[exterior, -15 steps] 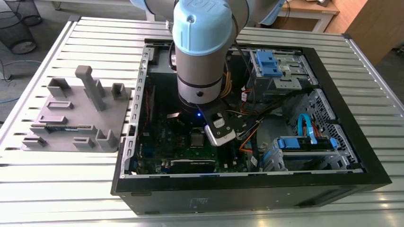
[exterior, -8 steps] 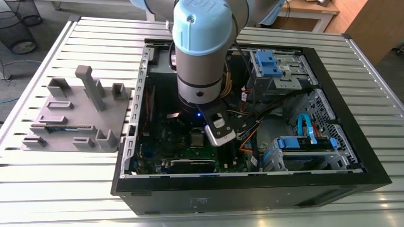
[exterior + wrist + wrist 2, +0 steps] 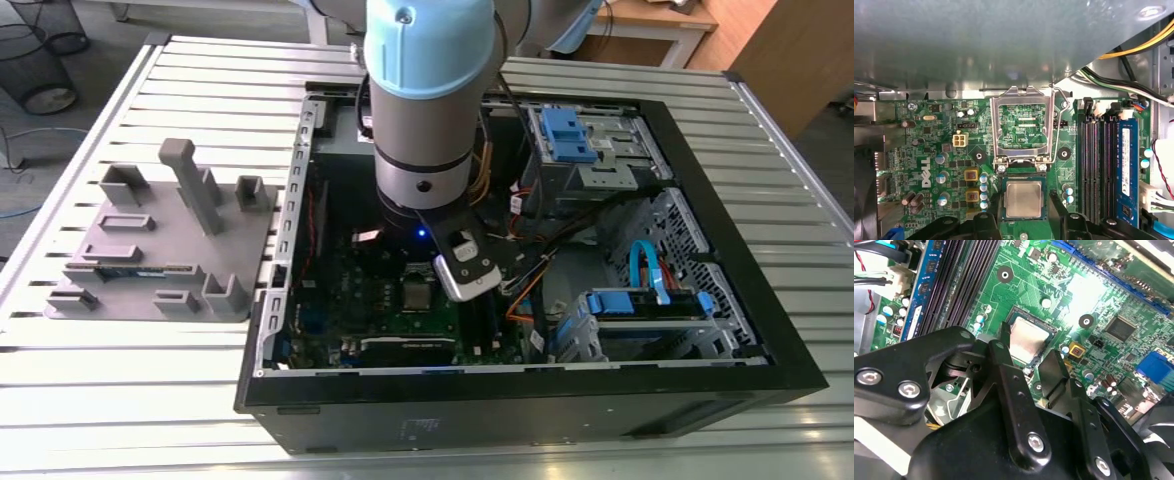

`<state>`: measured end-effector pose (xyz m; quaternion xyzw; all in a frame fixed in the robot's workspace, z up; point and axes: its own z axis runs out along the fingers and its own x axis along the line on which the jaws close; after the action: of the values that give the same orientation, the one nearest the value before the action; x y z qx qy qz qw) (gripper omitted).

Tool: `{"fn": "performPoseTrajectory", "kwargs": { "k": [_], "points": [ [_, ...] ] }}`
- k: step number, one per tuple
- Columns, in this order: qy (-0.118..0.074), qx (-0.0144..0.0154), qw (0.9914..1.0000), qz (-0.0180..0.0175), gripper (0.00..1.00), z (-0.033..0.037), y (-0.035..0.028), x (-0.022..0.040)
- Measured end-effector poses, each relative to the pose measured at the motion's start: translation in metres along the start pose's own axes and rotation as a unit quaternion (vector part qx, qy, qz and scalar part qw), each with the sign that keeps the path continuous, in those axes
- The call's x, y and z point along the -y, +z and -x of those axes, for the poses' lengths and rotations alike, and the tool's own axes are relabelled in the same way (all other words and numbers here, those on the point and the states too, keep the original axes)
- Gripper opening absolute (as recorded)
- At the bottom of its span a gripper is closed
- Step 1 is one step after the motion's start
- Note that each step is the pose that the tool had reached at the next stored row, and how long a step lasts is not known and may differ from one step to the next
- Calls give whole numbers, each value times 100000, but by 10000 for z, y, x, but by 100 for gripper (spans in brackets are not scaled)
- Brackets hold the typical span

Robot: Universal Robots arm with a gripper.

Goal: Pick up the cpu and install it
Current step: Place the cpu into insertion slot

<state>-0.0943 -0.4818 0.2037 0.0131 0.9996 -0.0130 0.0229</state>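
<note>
The cpu [image 3: 1024, 199] lies flat in the socket of the green circuit board [image 3: 944, 150], silvery top up, with the socket's dark rim showing evenly round it. By that even fit I judge it seated, not hanging. The hand [image 3: 1030, 346] hovers straight over it, its two black fingers [image 3: 1004, 355] partly open, one on each side of the chip. They stand outside the socket's rim and appear to grip nothing. That straddle suits a square, level chip, since it clears both edges at once.

Just beyond the chip in the first wrist view, the metal hold-down frame [image 3: 1021, 125] is swung up on its hinge, leaving the socket uncovered; the chip is not yet clamped. The dark memory slots [image 3: 1094, 165] run beside the socket.

In the exterior view the arm reaches down into the open computer case [image 3: 747, 330], which lies on its side so the board faces up. The grey block tray [image 3: 147, 250] sits on the slatted counter [image 3: 174, 420] at the exterior view's left.
</note>
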Motion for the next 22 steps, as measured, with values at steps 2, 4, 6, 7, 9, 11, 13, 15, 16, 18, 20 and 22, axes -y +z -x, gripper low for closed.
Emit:
{"fn": "performPoseTrajectory", "kwargs": {
  "k": [2, 4, 6, 7, 9, 11, 13, 15, 16, 18, 20, 22],
  "points": [
    [1, -1, 100000, 1, 50, 0, 0, 0],
    [-1, -4, 100000, -8, 50, 0, -1, 0],
    [0, -6, 100000, -8, 49, 0, -2, 0],
    [0, -4, 100000, -6, 43, 0, -2, 0],
    [-1, -6, 100000, -8, 36, 0, -2, 0],
    [-1, -6, 100000, -9, 31, 0, -3, 1],
    [0, -7, 100000, -8, 19, 0, -3, 0],
    [0, -5, 100000, -7, 13, 0, -3, 0],
    [1, -5, 100000, -8, 13, 0, -3, 0],
    [-3, -5, 100000, -9, 11, 0, -4, 1],
    [-1, -5, 100000, -8, 11, 0, -4, 0],
    [-2, -5, 100000, -7, 11, 0, -4, 0]
  ]
}}
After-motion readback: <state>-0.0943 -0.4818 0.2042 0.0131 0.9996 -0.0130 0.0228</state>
